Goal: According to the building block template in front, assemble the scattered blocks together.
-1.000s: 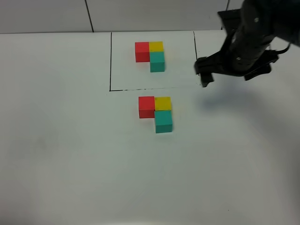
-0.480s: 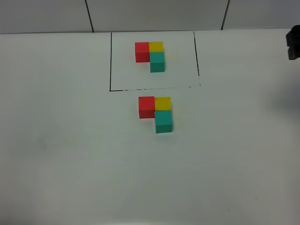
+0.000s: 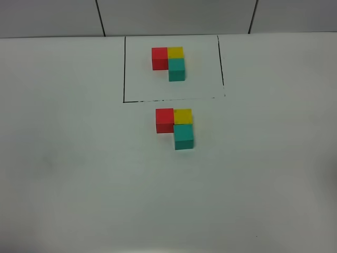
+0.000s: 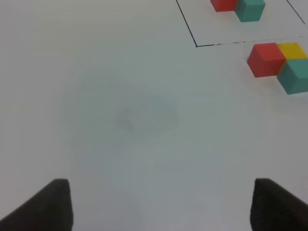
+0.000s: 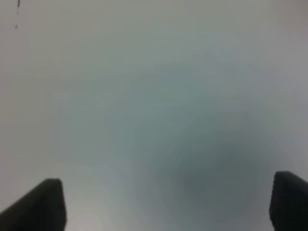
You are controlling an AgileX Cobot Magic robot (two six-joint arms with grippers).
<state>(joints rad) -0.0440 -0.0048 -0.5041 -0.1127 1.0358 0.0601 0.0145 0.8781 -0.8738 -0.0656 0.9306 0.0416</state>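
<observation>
The building block template [image 3: 169,62] is an L of red, yellow and teal cubes inside a black drawn outline [image 3: 124,68] at the back of the table. The unframed red cube [image 3: 164,120], yellow cube [image 3: 183,116] and teal cube [image 3: 184,136] sit pressed together in the same L just in front of it. They also show in the left wrist view: red [image 4: 264,59], yellow [image 4: 292,49], teal [image 4: 294,75]. Neither arm appears in the exterior high view. My left gripper [image 4: 161,207] is open over bare table. My right gripper [image 5: 168,207] is open over bare table.
The white table [image 3: 79,174] spreads wide on all sides of the cubes. A tiled wall [image 3: 168,16] runs along its back edge. A corner of the template outline [image 4: 196,45] shows in the left wrist view.
The right arm has pulled away to the right, from beside the template's right outline to out of the exterior high view. The cubes have not moved.
</observation>
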